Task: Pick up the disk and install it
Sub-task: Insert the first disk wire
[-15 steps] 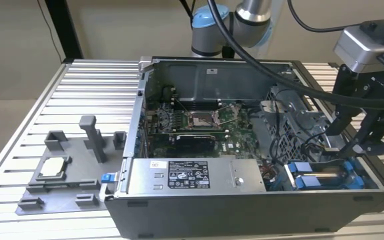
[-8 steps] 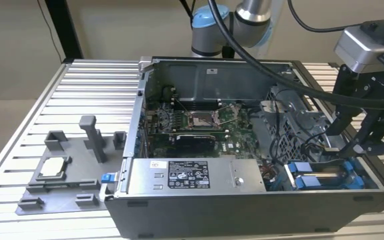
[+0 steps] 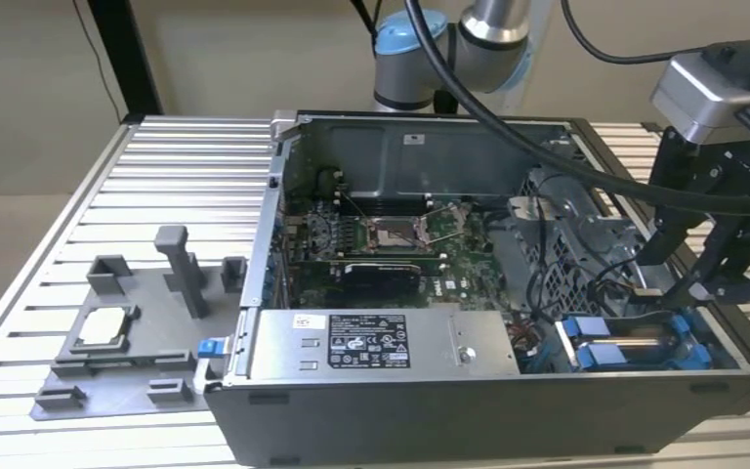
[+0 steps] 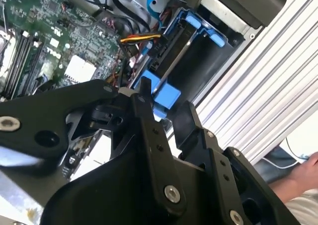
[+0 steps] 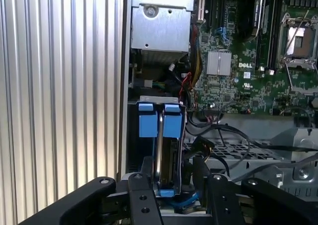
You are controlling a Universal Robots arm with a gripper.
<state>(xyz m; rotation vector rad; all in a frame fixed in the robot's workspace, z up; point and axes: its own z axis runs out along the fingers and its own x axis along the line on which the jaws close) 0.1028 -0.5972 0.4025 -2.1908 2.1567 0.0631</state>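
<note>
Surface: a ribbed aluminium table point(image 3: 153, 166) carries an open computer case point(image 3: 479, 410), with a plain pale wall behind.
Arm: the robot arm point(image 3: 479, 39) rises behind the case and reaches over to its corner on the exterior view's right.
Gripper: the gripper point(image 5: 173, 160) points down into the drive bay point(image 3: 703, 363) at that corner. Its fingers point(image 5: 147, 175) are parted and straddle the disk. In the first wrist view a dark gap shows between one finger and the disk.
Disk: the disk point(image 5: 166, 148) stands on edge in the bay, straight between the gripper's tips. Its blue carrier tabs are at the end farther from the gripper.
Exterior view: the disk's blue tabs sit low inside the case wall, just under the gripper. The labelled grey metal box point(image 3: 362, 342) lies beside the bay, near the gripper.
Far from gripper: a grey fixture point(image 3: 114, 362) holding a white-topped chip point(image 3: 104, 327) lies on the table across the case, well apart from the gripper.
First wrist view: the motherboard point(image 5: 238, 81) with its open processor socket point(image 5: 298, 36) lies beyond the bay, and loose cables point(image 5: 233, 135) run close to the gripper.
Second wrist view: a red, yellow and black wire bundle point(image 4: 141, 37) runs close beside the disk, and a person's hand point(image 4: 304, 173) shows past the table edge, apart from the gripper.
</note>
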